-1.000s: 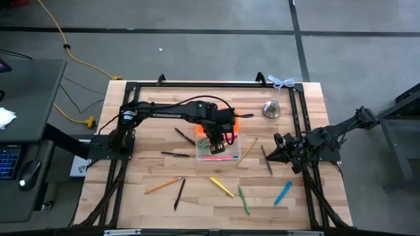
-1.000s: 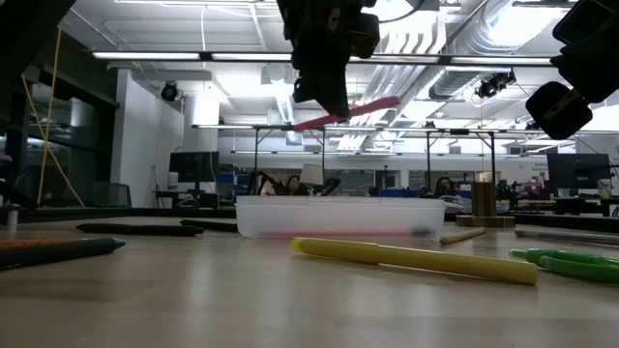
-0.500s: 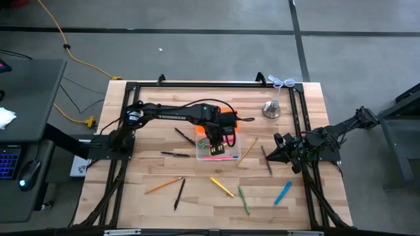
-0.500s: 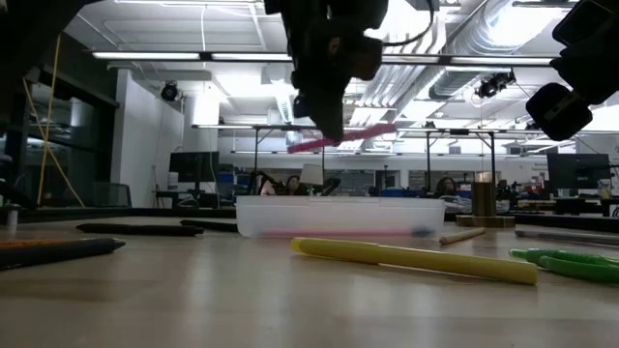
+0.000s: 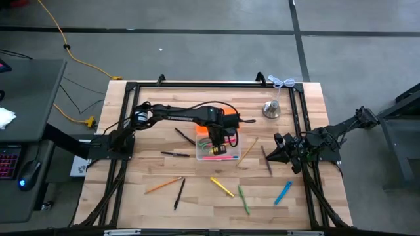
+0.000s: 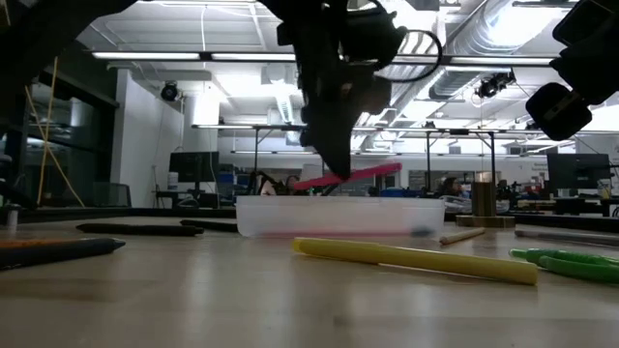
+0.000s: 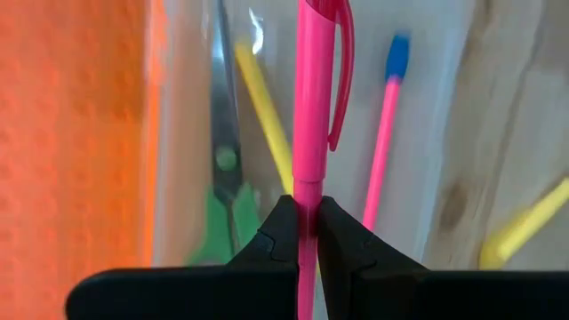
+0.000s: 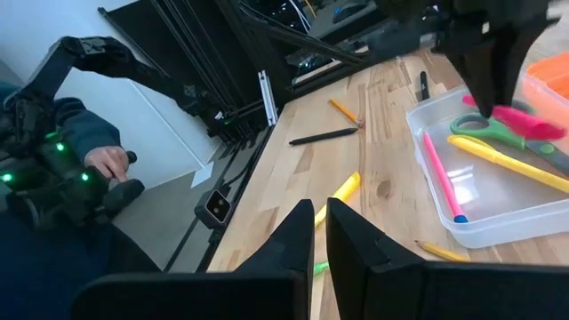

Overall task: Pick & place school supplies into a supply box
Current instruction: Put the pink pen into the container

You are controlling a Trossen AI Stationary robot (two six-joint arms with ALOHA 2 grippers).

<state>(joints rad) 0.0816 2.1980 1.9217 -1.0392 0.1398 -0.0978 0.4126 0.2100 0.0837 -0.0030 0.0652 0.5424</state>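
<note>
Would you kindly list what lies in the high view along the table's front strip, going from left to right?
Orange pencil → black pen → yellow marker → green marker → blue marker.

1. The supply box (image 5: 218, 151) sits near the middle of the surface (image 5: 164, 172).
2. The left hand (image 5: 216, 139) hangs just over the box and pinches a pen (image 7: 313, 116) above it.
3. Scissors (image 7: 222, 191) and two more pens lie inside the box.
4. A round metal stand stands behind the box, off to the right.
5. More pens and pencils lie on the surface in front of the box and on both sides of it.
6. The right hand (image 5: 278, 148) waits at the right edge, shut, away from the box.
</note>
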